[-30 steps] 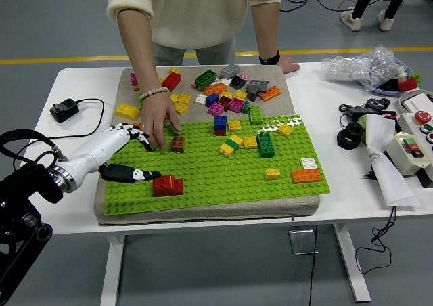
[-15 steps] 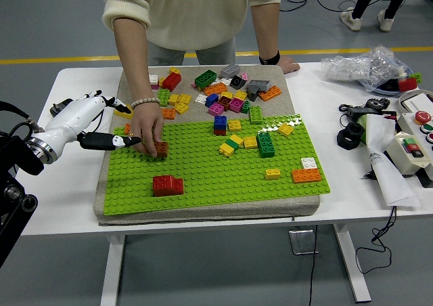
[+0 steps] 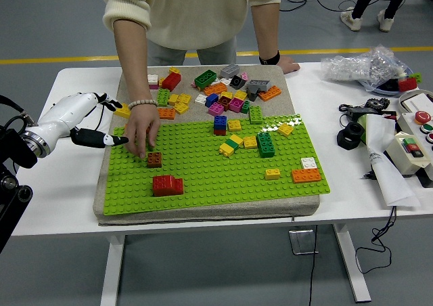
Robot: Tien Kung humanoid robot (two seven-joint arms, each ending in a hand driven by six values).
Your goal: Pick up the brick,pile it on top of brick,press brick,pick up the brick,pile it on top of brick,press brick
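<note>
The left hand (image 3: 84, 120) is seen at the left edge of the desk (image 3: 325, 116), beside the green plate (image 3: 223, 177). Its fingers are spread and nothing is held. No right hand is seen.

A person's hand (image 3: 142, 131) is resting on the green plate, with its fingertips just beside a brown brick (image 3: 154, 160). The red brick (image 3: 168, 185) sits below it, near the front of the plate, with another red brick piled on top.

The step in hand looks like the first pick-up. Next, a brick would need to be reached for and gripped, most likely the brown one, then set on the red stack and pressed down.

One brown brick and one stack of red bricks are counted at the front left. One orange brick (image 3: 306, 175) and two small ones, white and yellow, sit at the front right. A bigger heap of mixed bricks (image 3: 223, 89) lies at the back, too many to count well
</note>
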